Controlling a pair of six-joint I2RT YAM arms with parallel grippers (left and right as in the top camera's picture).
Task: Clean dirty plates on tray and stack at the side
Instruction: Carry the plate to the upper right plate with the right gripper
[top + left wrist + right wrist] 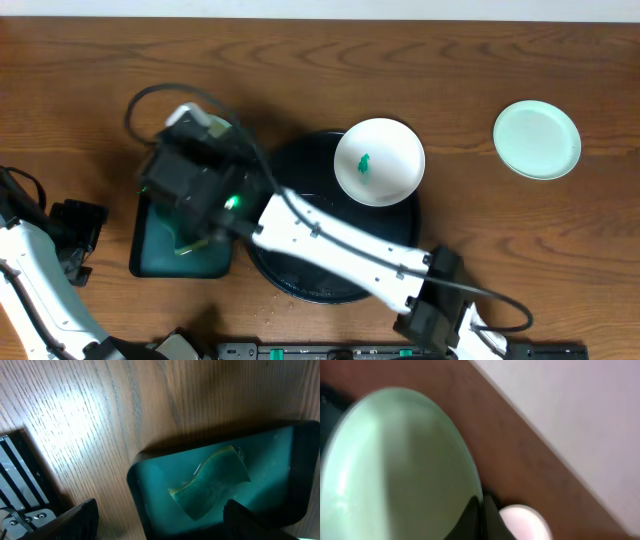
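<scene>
A white plate (pixel 378 160) with a green smear at its centre lies on the far right part of the black tray (pixel 308 165). A mint-green plate (pixel 537 139) lies on the table at the far right, its face plain. My right gripper (pixel 195 175) reaches over the teal tray and looks blurred. In the right wrist view it (pixel 482 515) is shut on the rim of the second mint-green plate (pixel 395 460), with the white plate (pixel 525 522) behind. My left gripper (pixel 162 525) is open and empty just short of the teal tray's near edge.
The dark teal rectangular tray (pixel 150 262) stands left of the black tray and holds a green-and-yellow sponge (pixel 215 480). My right arm (pixel 340 240) crosses over the black tray. My left arm (pixel 40 260) is at the left edge.
</scene>
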